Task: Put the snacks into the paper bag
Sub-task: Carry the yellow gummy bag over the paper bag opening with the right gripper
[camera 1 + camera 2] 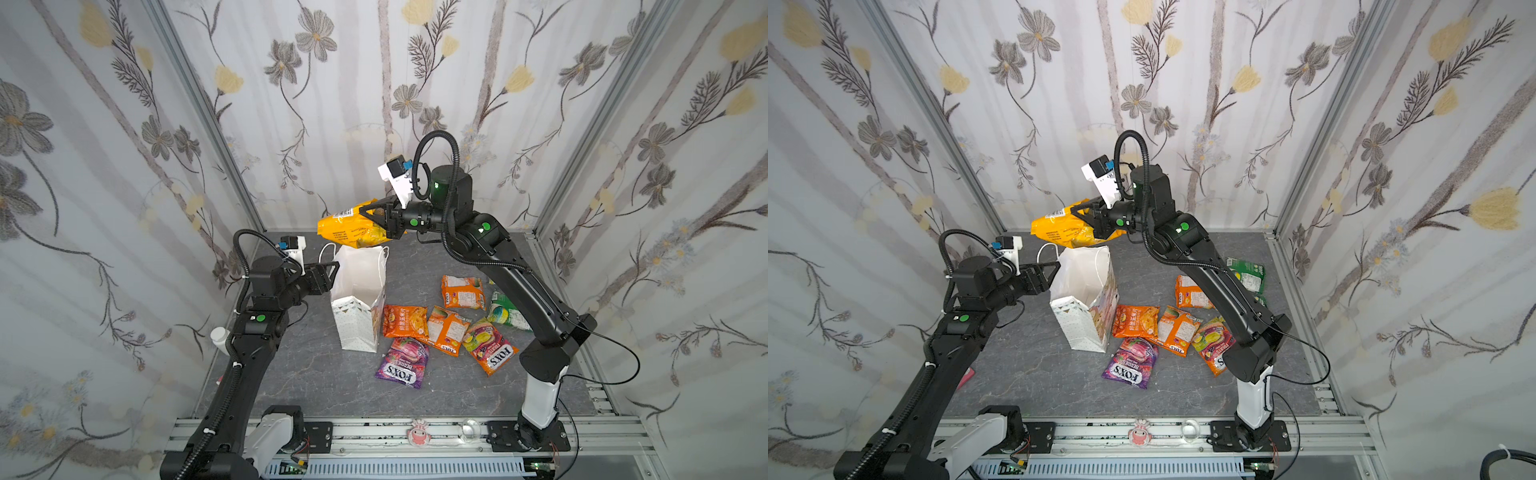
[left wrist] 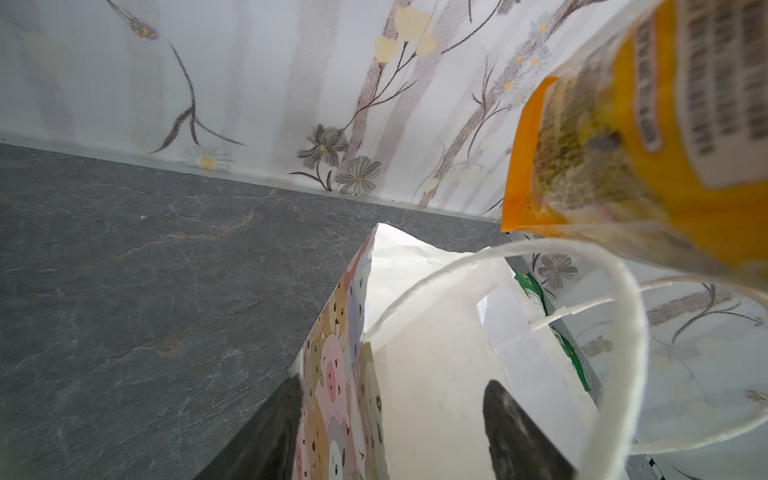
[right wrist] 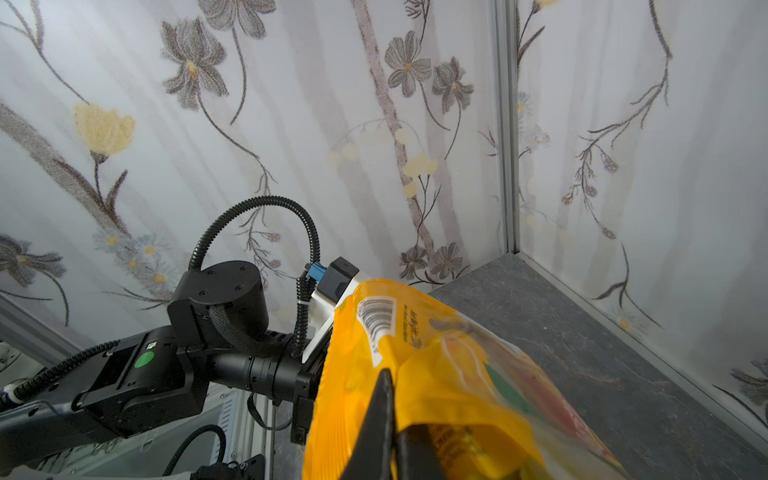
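Observation:
The white paper bag (image 1: 357, 320) (image 1: 1079, 328) (image 2: 436, 353) stands upright and open-mouthed at mid-table. My left gripper (image 1: 334, 270) (image 1: 1054, 270) (image 2: 390, 382), part open, straddles its left rim, one finger outside on the cartoon side and the other inside. My right gripper (image 1: 365, 216) (image 1: 1077, 214) (image 3: 390, 374) is shut on a yellow snack packet (image 1: 345, 226) (image 2: 665, 124) (image 3: 436, 374), which hangs just above the far edge of the bag's mouth. Right of the bag lie several snacks: orange packets (image 1: 405, 321) (image 1: 446, 330) (image 1: 462, 292), a green one (image 1: 505, 311), a multicoloured FOX'S bag (image 1: 490, 345) and a purple one (image 1: 402, 361).
A white bottle (image 1: 219, 336) sits at the table's left edge beside my left arm. A clear cup (image 1: 469, 430) and a pink figure (image 1: 419, 432) rest on the front rail. Flowered walls close in on three sides. My right arm reaches over the green packet.

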Tool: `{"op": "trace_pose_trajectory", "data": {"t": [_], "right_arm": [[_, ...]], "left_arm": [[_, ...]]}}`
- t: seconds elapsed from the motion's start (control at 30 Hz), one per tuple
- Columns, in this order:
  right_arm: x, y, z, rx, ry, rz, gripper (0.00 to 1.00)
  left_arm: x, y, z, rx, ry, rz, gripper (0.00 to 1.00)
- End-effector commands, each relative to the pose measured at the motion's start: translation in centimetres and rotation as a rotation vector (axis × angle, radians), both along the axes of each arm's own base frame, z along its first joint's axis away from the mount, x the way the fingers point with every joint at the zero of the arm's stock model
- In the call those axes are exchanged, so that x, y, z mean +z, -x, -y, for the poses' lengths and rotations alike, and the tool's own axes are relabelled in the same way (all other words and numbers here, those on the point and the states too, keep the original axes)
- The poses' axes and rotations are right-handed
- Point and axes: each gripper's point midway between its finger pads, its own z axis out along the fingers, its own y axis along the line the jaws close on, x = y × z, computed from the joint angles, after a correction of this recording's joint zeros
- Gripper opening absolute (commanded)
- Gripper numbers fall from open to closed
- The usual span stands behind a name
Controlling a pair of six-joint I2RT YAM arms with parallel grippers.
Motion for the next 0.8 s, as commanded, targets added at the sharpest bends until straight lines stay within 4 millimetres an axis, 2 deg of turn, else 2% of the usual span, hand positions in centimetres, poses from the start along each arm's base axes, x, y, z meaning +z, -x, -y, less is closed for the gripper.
{"op": "trace_pose_trajectory", "data": {"t": [0.0, 0.13, 0.57, 0.77], "right_arm": [[1.7, 1.4, -0.5, 0.103, -0.028, 0.098, 0.0], [0.1, 1.6, -0.6, 0.122, 0.025, 0.087, 0.0], [-2.5, 1.6, 0.6, 0.079, 0.159, 0.1, 0.0], [-3.6, 2.3, 0.2, 0.064, 0.223, 0.127, 0.0]], "left_arm": [[0.7, -0.2, -0.2, 0.011, -0.001, 0.017, 0.69], [0.9, -0.2, -0.2, 0.013, -0.003, 0.021, 0.69], [0.8, -0.2, -0.2, 0.013, -0.002, 0.016, 0.69], [0.6, -0.2, -0.3, 0.019, -0.007, 0.01, 0.69]]}}
